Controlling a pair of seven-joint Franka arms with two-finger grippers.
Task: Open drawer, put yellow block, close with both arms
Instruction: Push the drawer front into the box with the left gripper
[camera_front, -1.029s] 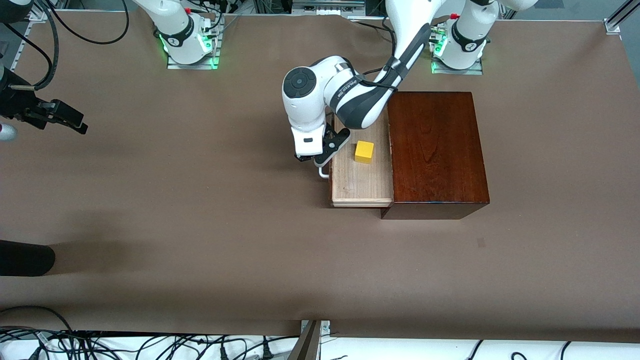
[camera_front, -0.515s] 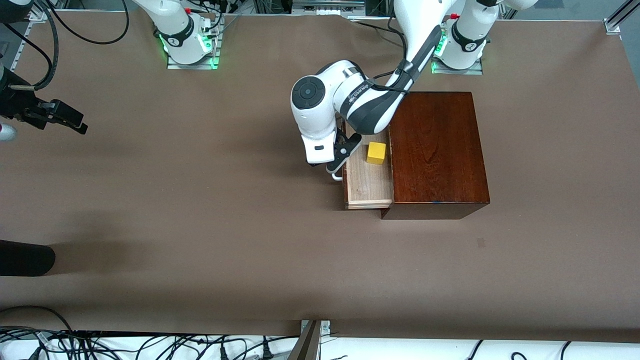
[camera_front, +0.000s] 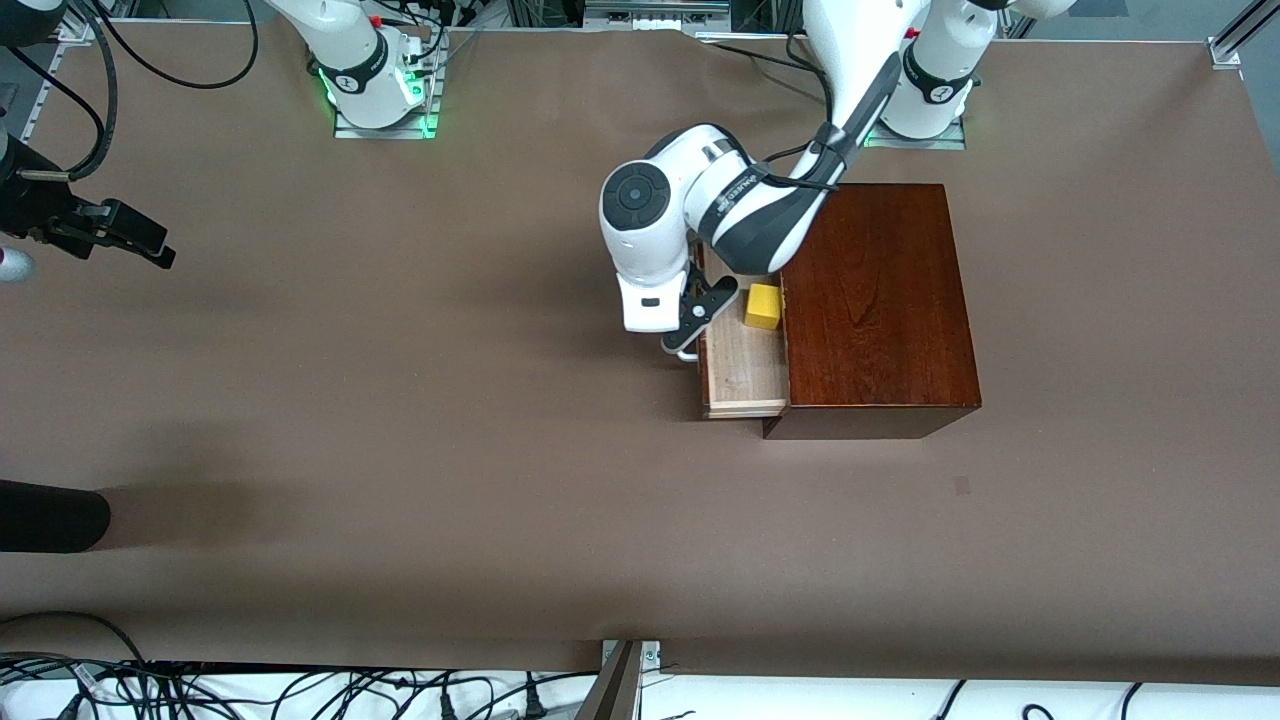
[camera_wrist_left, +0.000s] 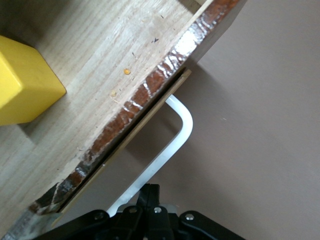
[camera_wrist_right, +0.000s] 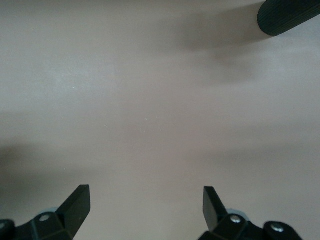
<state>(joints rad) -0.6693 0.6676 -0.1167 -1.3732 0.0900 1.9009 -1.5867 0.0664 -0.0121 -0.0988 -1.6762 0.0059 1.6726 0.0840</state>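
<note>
- Tabletop (camera_front: 400, 450), brown and bare, spreads wide around the box (camera_front: 875, 300) toward the front camera and toward the right arm's end.
- Drawer (camera_front: 745, 370) stands partly out of the box's side that faces the right arm's end, with only a narrow strip of pale tray showing.
- Block (camera_front: 763, 306), yellow, sits in the tray, close against the box's edge and toward the end of the tray farther from the front camera; the wrist view shows it resting flat on the light wood (camera_wrist_left: 20, 85).
- Left hand (camera_front: 690, 335) is at the drawer front, its fingers clenched at the white bar handle (camera_wrist_left: 172, 145), which stands just off the glossy reddish front edge.
- Left arm reaches from its base across the box's corner down to the handle.
- Right hand (camera_front: 120, 235) waits well apart over bare tabletop at the right arm's end, released, its two fingers (camera_wrist_right: 75, 207) spread wide with nothing between them.
- Count: one box, one drawer, one block, two arms, two green-lit bases.
- Dark cylinder (camera_front: 50, 515) juts in at the view's edge on the right arm's end, nearer the front camera than the right hand.
</note>
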